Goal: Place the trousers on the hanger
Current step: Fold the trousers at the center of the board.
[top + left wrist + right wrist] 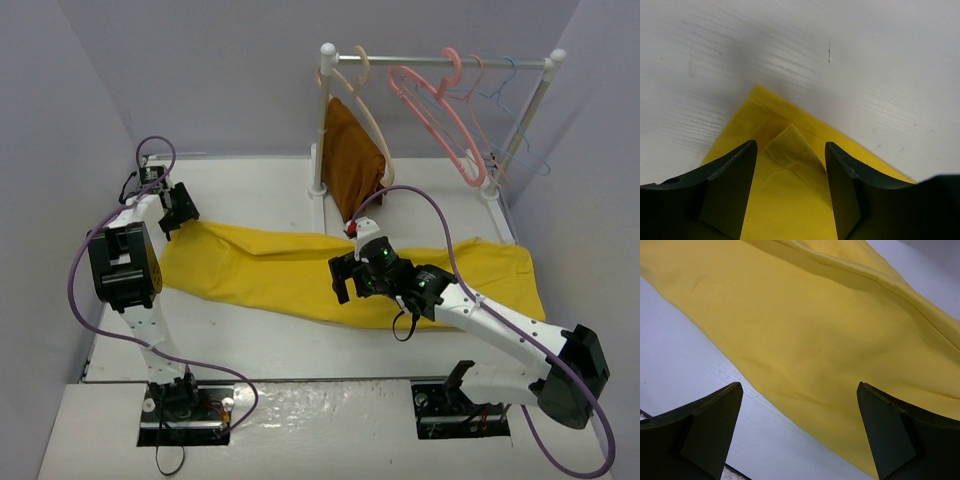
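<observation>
The yellow trousers lie flat across the table from left to right. My left gripper is at their far left corner. In the left wrist view it is open, low over the cloth, with the folded yellow corner between its fingers. My right gripper hovers over the middle of the trousers, near their front edge. In the right wrist view it is wide open above the cloth, holding nothing. Two pink hangers hang empty on the rack at the back.
The white rack rail stands at the back right on two posts. A thick beige hanger on it carries a rust-brown cloth. A light blue hanger hangs at the right end. Grey walls close in both sides.
</observation>
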